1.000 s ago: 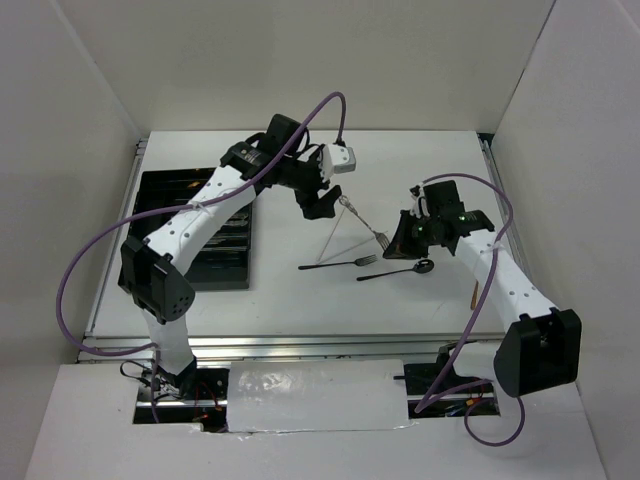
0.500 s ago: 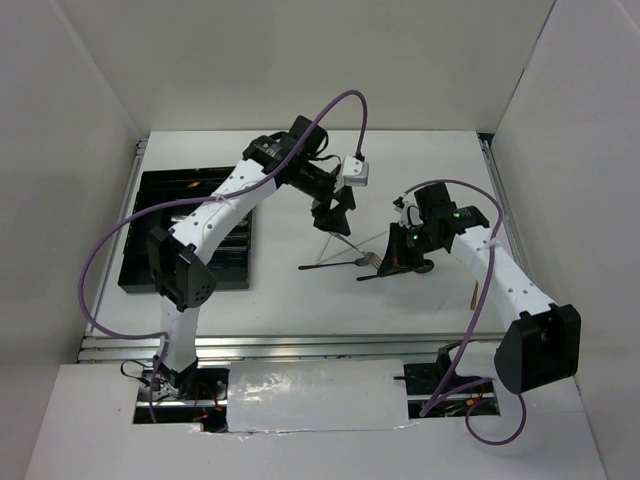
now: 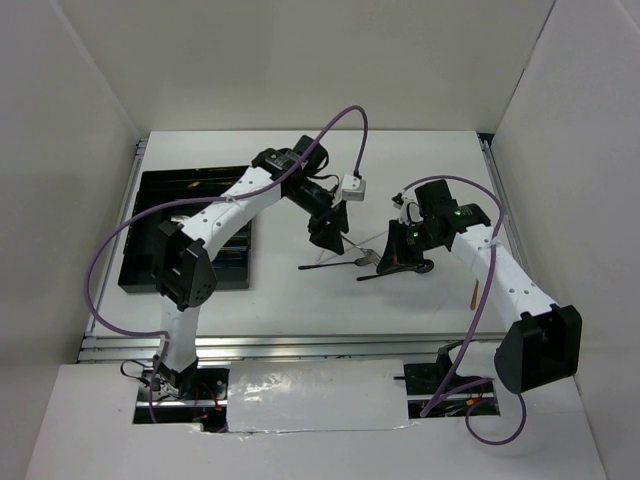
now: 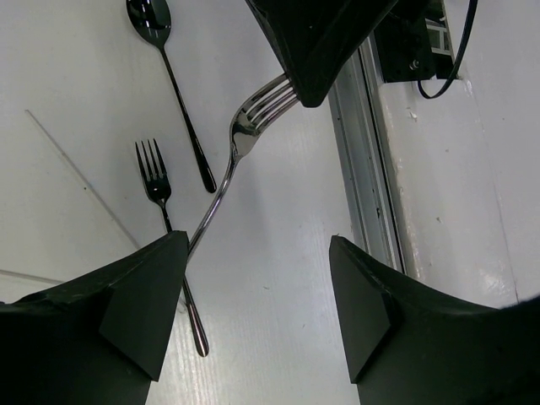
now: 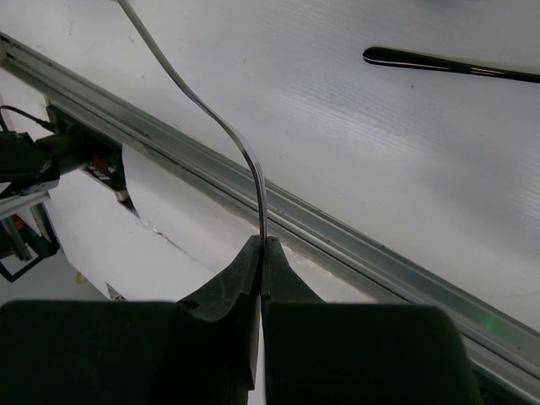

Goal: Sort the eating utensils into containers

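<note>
White walls close in a white table (image 3: pixel 300 325), seen from above. A shallow black tray (image 3: pixel 150 195) with long compartments sits at the far left of the table.

Near the middle of the table the two arms meet. The right end effector (image 5: pixel 261 245) is pressed together, pinching a silver fork (image 4: pixel 240 139) by its tine end and holding it up off the table. The fork's long axis slants away from that pinch towards the left arm, with the handle end lowest.

The left end effector (image 4: pixel 257 245) is spread wide and holds nothing. It faces the fork. In its wrist view the handle runs down to the inner edge of the finger (image 4: pixel 143 295) at the left of the picture and disappears behind it. The handle is not centred in the gap. Whether it touches that finger cannot be told.

On the table below lie a black fork (image 4: pixel 156 173) and a black spoon (image 4: pixel 149 18), side by side and roughly parallel. Neither is touched.

This looks like a hand-over. The left arm is the one nearer the tray, so it would carry the silver fork there. Before closing, it probably needs to shift so the handle lies between its fingers.
</note>
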`<state>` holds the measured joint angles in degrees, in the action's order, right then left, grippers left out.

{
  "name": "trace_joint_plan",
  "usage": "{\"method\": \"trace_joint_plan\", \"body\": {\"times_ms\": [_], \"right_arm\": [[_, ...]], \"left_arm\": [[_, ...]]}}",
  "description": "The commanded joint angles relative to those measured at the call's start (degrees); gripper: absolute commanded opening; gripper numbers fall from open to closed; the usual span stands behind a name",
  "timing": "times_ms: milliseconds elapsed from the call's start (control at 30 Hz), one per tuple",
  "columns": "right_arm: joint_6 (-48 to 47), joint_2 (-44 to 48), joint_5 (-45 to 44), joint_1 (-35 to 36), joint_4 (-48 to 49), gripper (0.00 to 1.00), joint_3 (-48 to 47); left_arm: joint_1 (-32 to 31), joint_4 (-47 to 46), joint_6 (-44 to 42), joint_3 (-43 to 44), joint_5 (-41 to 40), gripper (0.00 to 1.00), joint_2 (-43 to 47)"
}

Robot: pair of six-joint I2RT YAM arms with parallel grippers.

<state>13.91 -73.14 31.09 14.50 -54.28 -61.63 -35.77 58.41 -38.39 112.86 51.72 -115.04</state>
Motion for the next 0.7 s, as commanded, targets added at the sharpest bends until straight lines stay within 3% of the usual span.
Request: {"method": "trace_joint_plan", "body": {"times_ms": [0, 167, 667], "right_arm": [[-1.26, 0.11, 0.99, 0.61, -1.27, 0.0, -2.89], [-1.34, 0.28, 1.87, 0.53, -1.53, 0.0, -3.5], [-2.4, 0.37, 2.4, 0.88, -3.46, 0.0, -4.73]], "left_arm": [[-0.27, -1.02, -0.1, -0.09, 2.77, 0.8, 1.84], [-0.53, -6.45, 2.44, -2.73, 0.58, 0.81, 3.33], [-2.11, -7.18, 3.24, -0.18, -3.65, 0.79, -1.85]]}}
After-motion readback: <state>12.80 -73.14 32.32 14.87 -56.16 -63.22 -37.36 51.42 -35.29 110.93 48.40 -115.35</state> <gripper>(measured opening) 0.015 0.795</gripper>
